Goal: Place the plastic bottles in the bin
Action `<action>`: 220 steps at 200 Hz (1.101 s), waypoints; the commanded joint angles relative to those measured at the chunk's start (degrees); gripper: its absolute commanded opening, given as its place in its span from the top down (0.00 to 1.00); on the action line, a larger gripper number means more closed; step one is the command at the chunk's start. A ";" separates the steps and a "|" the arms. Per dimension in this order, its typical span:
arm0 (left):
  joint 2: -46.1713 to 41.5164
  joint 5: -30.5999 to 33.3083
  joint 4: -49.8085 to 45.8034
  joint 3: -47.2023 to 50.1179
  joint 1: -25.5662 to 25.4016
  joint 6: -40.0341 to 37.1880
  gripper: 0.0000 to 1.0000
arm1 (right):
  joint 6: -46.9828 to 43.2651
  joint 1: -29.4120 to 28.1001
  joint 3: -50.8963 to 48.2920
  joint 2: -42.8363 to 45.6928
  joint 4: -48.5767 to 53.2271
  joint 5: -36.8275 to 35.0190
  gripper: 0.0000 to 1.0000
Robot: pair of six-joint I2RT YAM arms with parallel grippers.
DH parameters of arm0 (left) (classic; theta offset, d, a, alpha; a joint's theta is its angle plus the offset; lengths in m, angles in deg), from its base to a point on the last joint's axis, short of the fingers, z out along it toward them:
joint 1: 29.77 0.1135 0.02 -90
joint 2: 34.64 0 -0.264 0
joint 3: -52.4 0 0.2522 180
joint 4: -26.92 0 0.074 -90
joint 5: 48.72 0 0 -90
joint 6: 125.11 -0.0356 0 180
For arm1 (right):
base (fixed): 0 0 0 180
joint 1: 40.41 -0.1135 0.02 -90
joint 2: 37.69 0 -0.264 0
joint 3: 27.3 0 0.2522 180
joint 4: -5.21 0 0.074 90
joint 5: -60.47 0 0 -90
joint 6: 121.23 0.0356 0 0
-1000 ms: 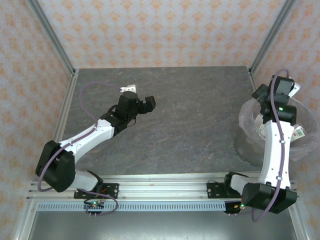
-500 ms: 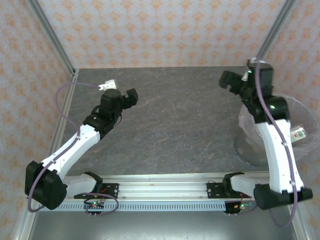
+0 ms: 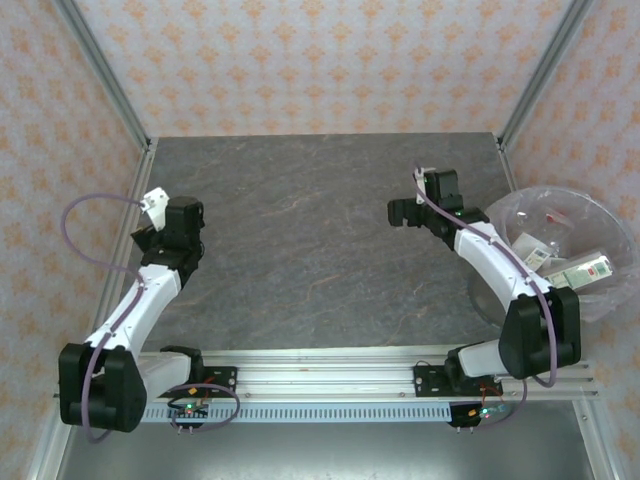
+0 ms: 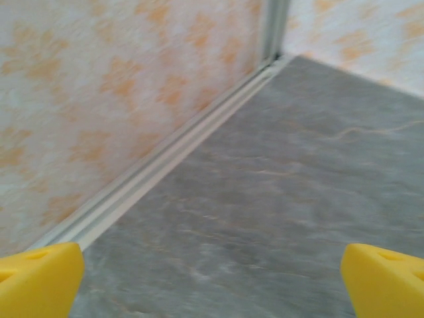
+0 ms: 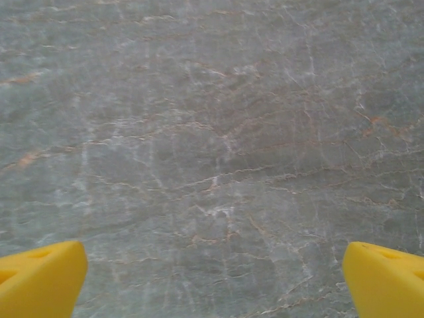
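Small clear plastic bottles (image 3: 583, 271) lie inside the large round bag-lined bin (image 3: 575, 192). The right hand (image 3: 398, 212), open and empty, hovers near the bin's left. The left hand (image 4: 212, 275), equally open, hangs well apart across the grey table (image 3: 320, 260).

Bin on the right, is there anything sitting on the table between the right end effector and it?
Nothing visible does. The right end effector hangs open over bare grey table left of the bin, and only its own arm spans the stretch between them. The bottles in view lie inside the bin.
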 commanded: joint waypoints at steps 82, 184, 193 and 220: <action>19.34 -20.71 28.10 4.16 3.04 -12.04 0.00 | -1.81 7.19 -18.98 -7.60 -36.34 0.12 0.01; 21.47 -14.27 52.73 16.50 -3.35 -17.87 0.00 | -1.40 7.46 -34.90 -1.43 -61.04 -3.75 0.01; 20.96 -14.06 50.46 15.90 -3.42 -17.45 0.00 | -1.08 7.49 -36.60 -1.05 -63.71 -4.36 0.01; 21.05 -13.99 50.96 15.97 -3.41 -17.58 0.00 | -0.55 7.60 -41.35 -2.99 -74.22 -5.50 0.01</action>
